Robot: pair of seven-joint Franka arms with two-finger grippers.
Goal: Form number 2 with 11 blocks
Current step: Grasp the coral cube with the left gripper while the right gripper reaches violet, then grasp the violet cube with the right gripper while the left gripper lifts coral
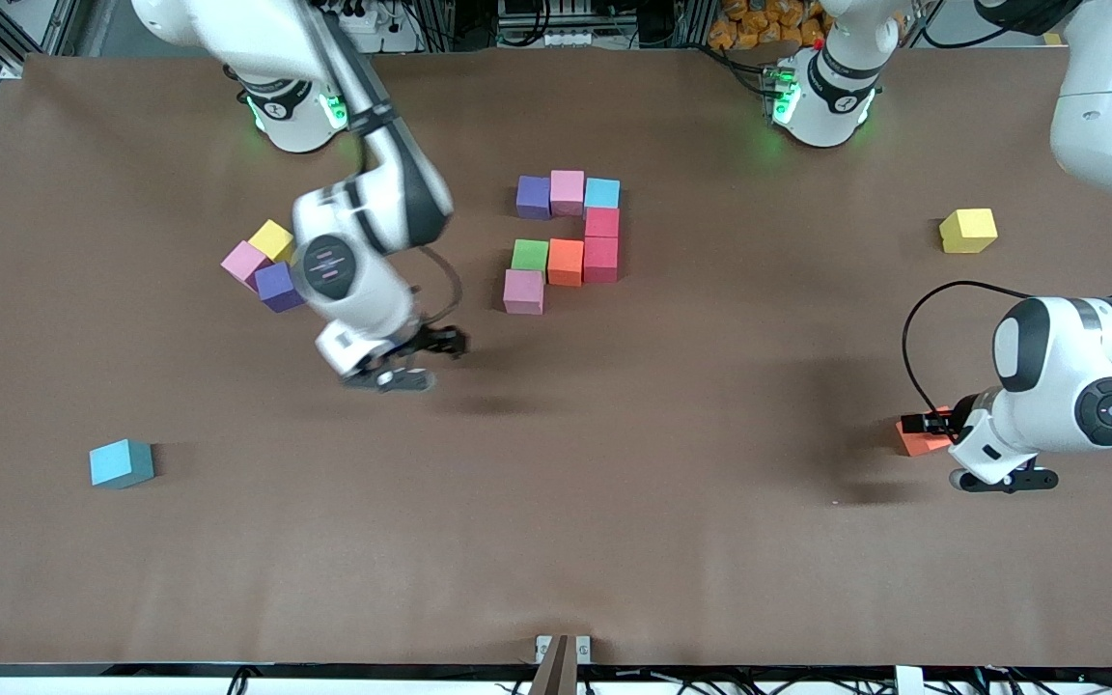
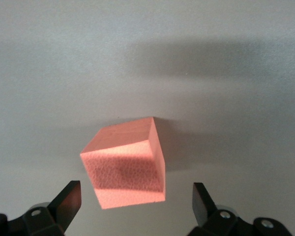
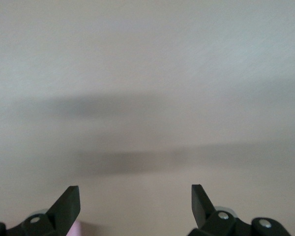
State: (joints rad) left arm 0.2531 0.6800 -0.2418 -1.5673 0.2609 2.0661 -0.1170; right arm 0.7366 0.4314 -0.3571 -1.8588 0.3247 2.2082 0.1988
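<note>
At mid-desk [image 1: 672, 502] I saw the partial number 2 [image 1: 568, 241], eight blocks, long axis running from the bases toward the camera. My left gripper [image 2: 136, 199], jaws apart, hung over an orange block [image 2: 125, 164]; right gripper [image 3: 135, 199], jaws apart, over bare desk.

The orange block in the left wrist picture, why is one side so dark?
Left wrist view: the orange block has a lit top and a shaded side facing the camera, and its shadow falls on the table. Right wrist view: only soft grey shadow bands on bare table and a bit of a pink block at the bottom edge.
</note>
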